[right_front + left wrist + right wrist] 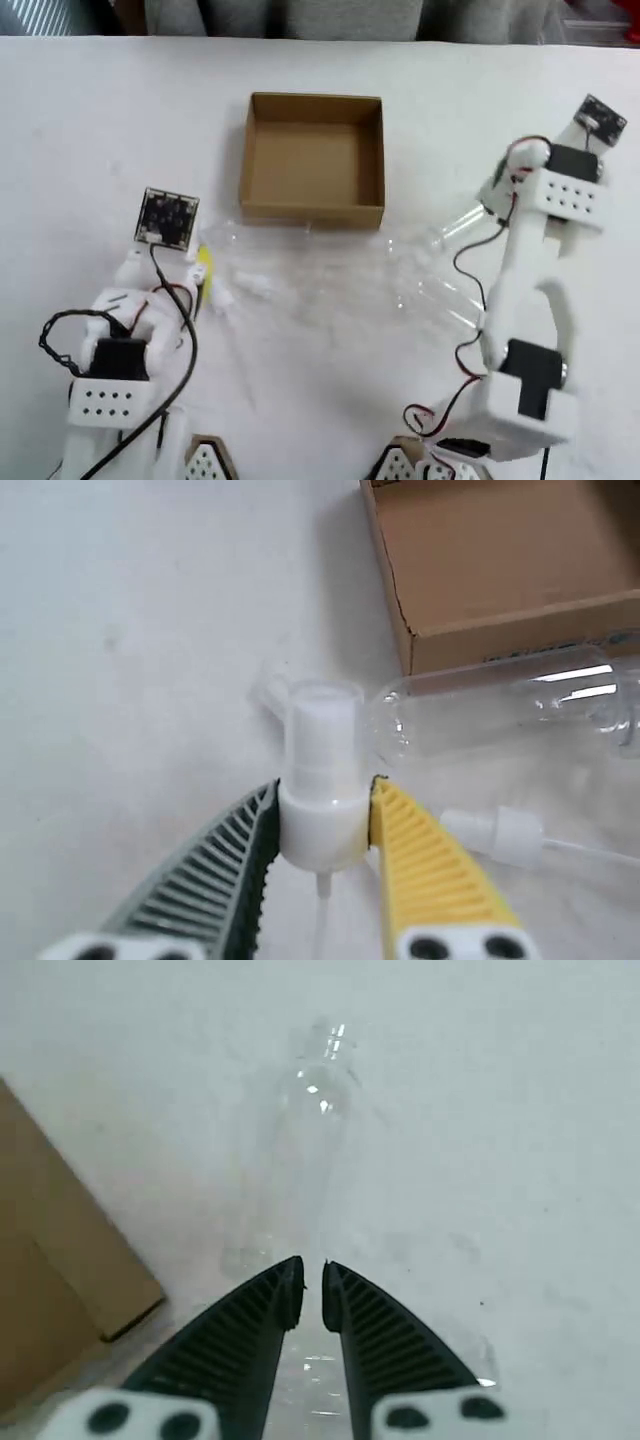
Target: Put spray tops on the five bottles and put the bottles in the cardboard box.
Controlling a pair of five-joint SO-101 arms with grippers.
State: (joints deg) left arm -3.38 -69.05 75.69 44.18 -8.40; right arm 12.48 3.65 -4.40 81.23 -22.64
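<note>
As I read my feeds, left gripper (322, 790): clamped on spray top (320, 750).
Right gripper (311, 1275): nearly closed, hold unclear to me.
Bottles (445, 295): lying at box's 5 o'clock.
Box (312, 210): table's 12 o'clock.

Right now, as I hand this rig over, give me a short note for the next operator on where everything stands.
Left gripper: shut on a white spray top, close to one end of a clear bottle lying beside the cardboard box.
Right gripper: nearly shut, nothing visibly held, above a second bottle lying on the table.
A loose spray top lies near the left gripper.
Done: nothing yet; the box is empty and no bottle looks capped.
Left: cap all five bottles, then box them. The clear bottles are hard to count.
</note>
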